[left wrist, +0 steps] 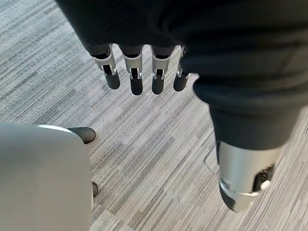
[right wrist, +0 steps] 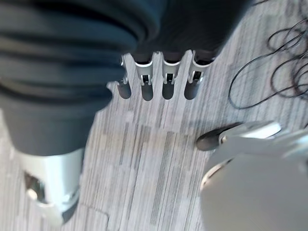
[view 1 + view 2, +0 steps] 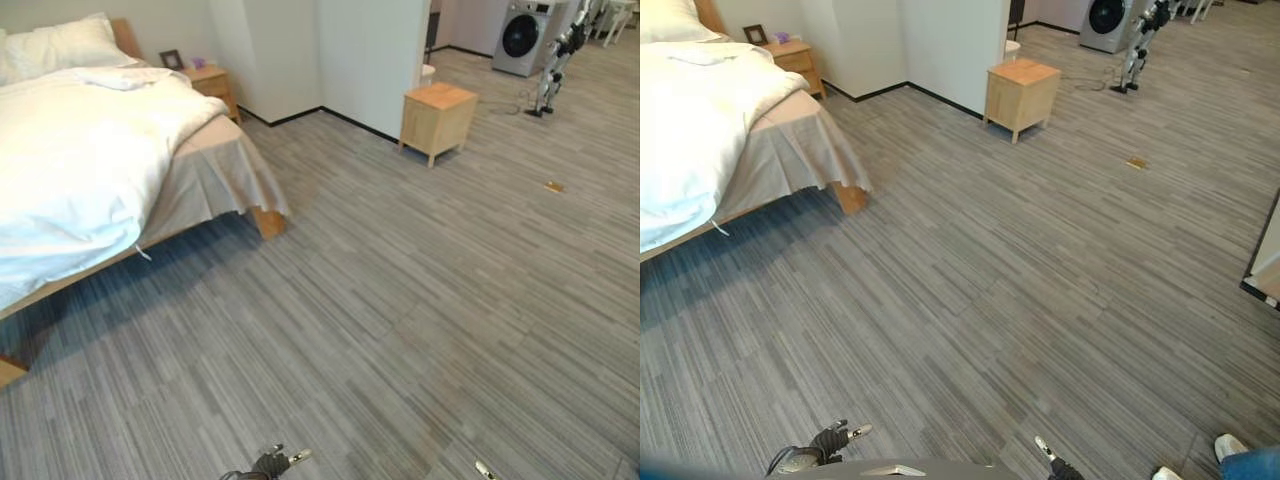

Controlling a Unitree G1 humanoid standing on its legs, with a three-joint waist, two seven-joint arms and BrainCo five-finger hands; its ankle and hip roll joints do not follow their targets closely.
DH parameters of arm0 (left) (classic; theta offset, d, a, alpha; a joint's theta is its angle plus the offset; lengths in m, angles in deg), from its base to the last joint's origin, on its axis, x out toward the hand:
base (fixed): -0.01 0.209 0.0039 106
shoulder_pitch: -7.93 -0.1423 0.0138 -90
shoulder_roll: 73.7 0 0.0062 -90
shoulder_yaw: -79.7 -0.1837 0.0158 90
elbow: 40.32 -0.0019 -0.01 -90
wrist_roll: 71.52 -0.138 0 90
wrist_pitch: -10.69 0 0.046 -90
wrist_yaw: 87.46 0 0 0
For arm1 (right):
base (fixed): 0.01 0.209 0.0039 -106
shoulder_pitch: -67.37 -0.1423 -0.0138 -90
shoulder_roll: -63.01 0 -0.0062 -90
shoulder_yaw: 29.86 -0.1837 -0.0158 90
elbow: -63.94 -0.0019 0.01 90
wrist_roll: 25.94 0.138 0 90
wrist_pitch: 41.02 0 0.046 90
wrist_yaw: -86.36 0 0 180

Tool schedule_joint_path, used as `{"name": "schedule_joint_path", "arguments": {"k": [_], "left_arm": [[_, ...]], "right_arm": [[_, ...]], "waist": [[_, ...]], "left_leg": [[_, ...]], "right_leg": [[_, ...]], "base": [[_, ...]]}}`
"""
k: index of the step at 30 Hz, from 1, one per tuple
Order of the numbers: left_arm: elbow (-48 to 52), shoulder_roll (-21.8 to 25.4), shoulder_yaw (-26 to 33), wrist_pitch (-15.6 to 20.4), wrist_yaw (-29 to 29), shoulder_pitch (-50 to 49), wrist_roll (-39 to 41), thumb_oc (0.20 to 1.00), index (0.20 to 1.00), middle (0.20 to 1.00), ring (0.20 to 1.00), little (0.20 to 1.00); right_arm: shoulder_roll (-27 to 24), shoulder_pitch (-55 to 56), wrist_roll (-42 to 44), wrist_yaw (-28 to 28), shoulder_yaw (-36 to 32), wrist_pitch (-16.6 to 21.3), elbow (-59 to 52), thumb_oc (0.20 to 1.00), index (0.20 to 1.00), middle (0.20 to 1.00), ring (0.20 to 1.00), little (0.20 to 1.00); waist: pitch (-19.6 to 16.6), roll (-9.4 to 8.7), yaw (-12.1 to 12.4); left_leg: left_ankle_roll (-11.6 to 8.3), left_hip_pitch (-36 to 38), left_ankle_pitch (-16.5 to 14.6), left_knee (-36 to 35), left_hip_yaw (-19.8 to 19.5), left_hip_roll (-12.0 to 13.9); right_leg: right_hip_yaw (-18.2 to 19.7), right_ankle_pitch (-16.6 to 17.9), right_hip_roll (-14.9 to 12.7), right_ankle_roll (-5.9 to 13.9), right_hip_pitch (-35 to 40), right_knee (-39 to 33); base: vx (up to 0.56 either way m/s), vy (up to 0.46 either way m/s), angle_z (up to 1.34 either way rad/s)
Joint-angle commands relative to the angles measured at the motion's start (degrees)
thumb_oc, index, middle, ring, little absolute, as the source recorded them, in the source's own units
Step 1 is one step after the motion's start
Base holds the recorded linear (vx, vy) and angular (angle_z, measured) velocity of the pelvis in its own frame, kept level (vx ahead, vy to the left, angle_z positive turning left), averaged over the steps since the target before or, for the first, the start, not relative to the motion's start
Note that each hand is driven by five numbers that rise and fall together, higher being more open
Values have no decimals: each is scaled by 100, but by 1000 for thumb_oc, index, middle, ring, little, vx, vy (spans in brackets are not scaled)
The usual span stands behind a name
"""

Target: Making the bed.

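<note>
Grey striped carpet (image 3: 400,300) stretches ahead. Nearest, the left hand (image 1: 139,72) and right hand (image 2: 159,77) hang over it, fingers straight and relaxed, holding nothing. Farther left stands the bed (image 3: 215,170), its white duvet (image 3: 70,150) rumpled, a pillow (image 3: 60,45) at its head, well apart from both hands.

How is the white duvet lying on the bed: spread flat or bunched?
Bunched. The white duvet lies rumpled, leaving the beige sheet bare at the bed's foot corner.
</note>
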Motion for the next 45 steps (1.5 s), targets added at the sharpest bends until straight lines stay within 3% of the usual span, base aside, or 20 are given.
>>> {"name": "schedule_joint_path", "arguments": {"k": [1, 15, 19, 20, 21, 22, 24, 25, 26, 28, 29, 30, 31, 32, 34, 35, 37, 39, 40, 45], "left_arm": [[-294, -117, 0, 142, -53, 334, -138, 1000, 1000, 1000, 1000, 1000], [-306, -77, 48, 173, 72, 376, -96, 1000, 1000, 1000, 1000, 1000], [-110, -33, 306, 281, 191, 428, 506, 1000, 1000, 1000, 1000, 1000], [25, -14, 380, 332, 243, 454, 702, 1000, 1000, 1000, 1000, 1000], [417, 98, 512, 423, 289, 470, 1084, 1000, 1000, 1000, 1000, 1000], [422, 99, 511, 419, 290, 470, 1085, 1000, 1000, 1000, 1000, 1000], [756, 216, 567, 473, 356, 389, 1166, 1000, 1000, 1000, 1000, 1000], [1104, 320, 675, 563, 445, 278, 1326, 1000, 1000, 1000, 1000, 1000], [1376, 453, 707, 598, 509, 212, 1322, 1000, 1000, 1000, 1000, 1000], [1577, 575, 859, 615, 512, 39, 1302, 1000, 1000, 1000, 1000, 1000], [1505, 684, 958, 644, 524, 37, 1273, 1000, 1000, 1000, 1000, 1000], [1503, 685, 958, 645, 523, 35, 1274, 1000, 1000, 1000, 1000, 1000], [1446, 710, 982, 666, 550, 36, 1258, 1000, 1000, 1000, 1000, 1000], [1273, 733, 928, 692, 551, 51, 1059, 1000, 1000, 1000, 1000, 1000], [1146, 686, 947, 651, 533, 75, 1063, 1000, 1000, 1000, 1000, 1000], [843, 588, 1040, 595, 516, 130, 1272, 1000, 1000, 1000, 1000, 1000], [805, 539, 1032, 578, 512, 189, 1292, 1000, 1000, 1000, 1000, 1000], [643, 399, 949, 516, 508, 344, 1216, 1000, 1000, 1000, 1000, 1000], [549, 316, 895, 461, 470, 344, 1161, 1000, 1000, 1000, 1000, 1000], [757, 282, 718, 456, 443, 222, 979, 1000, 1000, 1000, 1000, 1000]], "right_arm": [[-31, -312, -60, -68, -7, 52, 304, 1000, 1000, 1000, 1000, 1000], [-29, -387, -54, -73, 39, 56, 307, 1000, 1000, 1000, 1000, 1000], [-63, -500, 28, -24, -16, 113, 230, 1000, 1000, 1000, 1000, 1000], [-79, -558, 106, 17, -60, 165, 159, 1000, 1000, 1000, 1000, 1000], [-197, -748, 146, 125, -131, 268, -82, 1000, 1000, 1000, 1000, 1000], [-196, -751, 145, 127, -131, 267, -83, 1000, 1000, 1000, 1000, 1000], [-169, -804, 303, 184, -158, 339, -468, 1000, 1000, 1000, 1000, 1000], [-118, -801, 438, 149, -74, 408, -916, 1000, 1000, 1000, 1000, 1000], [-138, -750, 421, 172, 18, 486, -1376, 1000, 1000, 1000, 1000, 1000], [-217, -621, 365, 237, 126, 550, -2126, 1000, 1000, 1000, 1000, 1000], [-277, -519, 448, 209, 71, 583, -2360, 1000, 1000, 1000, 1000, 1000], [-276, -513, 448, 211, 72, 582, -2365, 1000, 1000, 1000, 1000, 1000], [-312, -469, 443, 221, 86, 623, -2522, 1000, 1000, 1000, 1000, 1000], [-462, -358, 136, 215, 86, 613, -2480, 1000, 1000, 1000, 1000, 1000], [-467, -377, 46, 149, 157, 583, -2243, 1000, 1000, 1000, 1000, 1000], [-533, -365, 44, 175, 138, 573, -2140, 1000, 1000, 1000, 1000, 1000], [-561, -352, 56, 169, 91, 581, -2084, 1000, 1000, 1000, 1000, 1000], [-630, -408, 77, 230, -24, 598, -1762, 1000, 1000, 1000, 1000, 1000], [-590, -408, 169, 252, -54, 540, -1496, 1000, 1000, 1000, 1000, 1000], [-631, -295, 35, 259, -96, 443, -1500, 1000, 1000, 1000, 1000, 1000]], "waist": [[71, -174, -1], [32, -165, 30], [79, -165, 142], [121, -141, 169], [253, -59, 257], [248, -67, 261], [341, -27, 305], [481, -2, 295], [580, 53, 241], [588, 98, 186], [550, 52, 206], [570, 64, 181], [562, 27, 150], [434, -91, 235], [373, -106, 250], [309, -165, 307], [349, -184, 281], [527, -277, 211], [546, -307, 153], [379, -218, 154]], "left_leg": [[-634, 133, 429, -463, -260, 256], [-621, 178, 380, -463, -266, 227], [-563, 195, 351, -463, -362, 176], [-530, 170, 350, -463, -389, 157], [-405, 147, 321, -463, -507, 105], [-401, 137, 323, -463, -502, 95], [-265, 194, 307, -463, -660, 19], [-186, 267, 313, -463, -721, -17], [-200, 294, 345, -463, -885, 49], [-264, 303, 369, -463, -1142, 111], [-361, 298, 337, -463, -1284, 114], [-363, 325, 329, -463, -1310, 126], [-405, 338, 298, -463, -1414, 123], [-566, 229, 326, -447, -1556, 272], [-645, 242, 336, -446, -1633, 342], [-853, 79, 429, -148, -1757, 475], [-916, -63, 495, 108, -1759, 465], [-930, -461, 748, 850, -1099, 524], [-896, -457, 754, 816, -436, 627], [-647, -383, 581, 91, -223, 268]], "right_leg": [[172, 579, -513, 875, 339, -547], [136, 557, -542, 892, 381, -547], [48, 536, -653, 938, 398, -441], [53, 494, -727, 951, 278, -185], [64, 431, -870, 1049, -182, 759], [75, 402, -884, 1053, -221, 815], [206, 839, -1021, 1180, -712, 2006], [347, 1267, -1079, 1220, -1008, 2708], [703, 1260, -905, 1210, -1281, 3077], [1115, 921, -636, 1086, -1430, 2635], [1175, 656, -711, 1046, -1276, 1623], [1142, 662, -708, 1043, -1219, 1585], [1161, 667, -724, 1067, -1101, 975], [920, 558, -762, 1033, -629, 315], [860, 572, -715, 982, -440, 98], [765, 542, -633, 870, -150, -116], [604, 542, -641, 841, -36, -160], [276, 575, -731, 736, 151, -208], [121, 518, -692, 673, 286, -272], [-51, 481, -636, 699, 313, -310]], "base": [[0, 0, 0], [0, 0, 0], [4, 40, 2], [-91, 141, 8], [-93, 143, 8], [-73, 152, 4], [-1, 100, 8], [-9, 57, 30], [15, -6, 61], [141, -126, 88], [168, -146, 87], [178, -199, 86], [161, -347, 87], [224, -456, 77], [179, -348, 99], [122, -209, 99], [69, -194, 62], [-26, -198, 74], [1, -175, 120], [54, -37, 63]]}}
